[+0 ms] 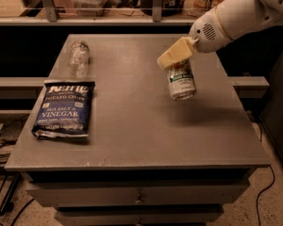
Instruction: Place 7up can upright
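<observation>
The 7up can [182, 81] is a silver can with a green-and-white label. It hangs nearly upright, slightly tilted, in the air above the right part of the grey table [132, 126], and its shadow falls on the tabletop below. My gripper [175, 55] has cream-coloured fingers [172, 54] and is shut on the can's top end. The white arm reaches in from the upper right.
A dark blue bag of sea salt and vinegar chips [62, 108] lies flat at the table's left front. A clear crinkled plastic bottle [78, 56] lies at the back left. A shelf with clutter runs behind the table. Drawers are below the tabletop.
</observation>
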You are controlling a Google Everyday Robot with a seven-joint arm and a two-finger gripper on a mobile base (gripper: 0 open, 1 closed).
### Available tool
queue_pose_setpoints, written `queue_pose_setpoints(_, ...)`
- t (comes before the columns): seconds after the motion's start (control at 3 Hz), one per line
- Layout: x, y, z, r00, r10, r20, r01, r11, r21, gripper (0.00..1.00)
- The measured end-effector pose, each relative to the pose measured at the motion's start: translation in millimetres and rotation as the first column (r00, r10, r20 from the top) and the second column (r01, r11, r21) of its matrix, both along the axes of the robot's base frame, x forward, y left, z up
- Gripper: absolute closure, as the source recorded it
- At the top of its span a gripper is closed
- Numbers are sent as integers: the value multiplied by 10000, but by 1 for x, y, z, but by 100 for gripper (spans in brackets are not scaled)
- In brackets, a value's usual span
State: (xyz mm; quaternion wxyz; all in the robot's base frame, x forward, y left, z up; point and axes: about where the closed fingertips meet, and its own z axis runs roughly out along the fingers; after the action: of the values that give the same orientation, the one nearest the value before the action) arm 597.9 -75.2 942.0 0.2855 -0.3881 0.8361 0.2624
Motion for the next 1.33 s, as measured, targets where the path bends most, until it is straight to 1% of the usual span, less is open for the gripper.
queue_pose_setpoints(0.33, -9, 17, 15, 9814, 1487, 1215, -1568, 9858, 601, 100)
queue_pose_setpoints(0.67, -10, 24, 16, 9569, 2207, 1890, -2302, 9727, 294, 100)
queue_pose_setpoints(1.0, -13, 34, 15, 9481, 2570, 1870, -2603, 9655, -72, 100)
queue_pose_setpoints(1.33, -28, 61, 15, 8930, 3902, 2240, -3709, 9203, -1245, 100)
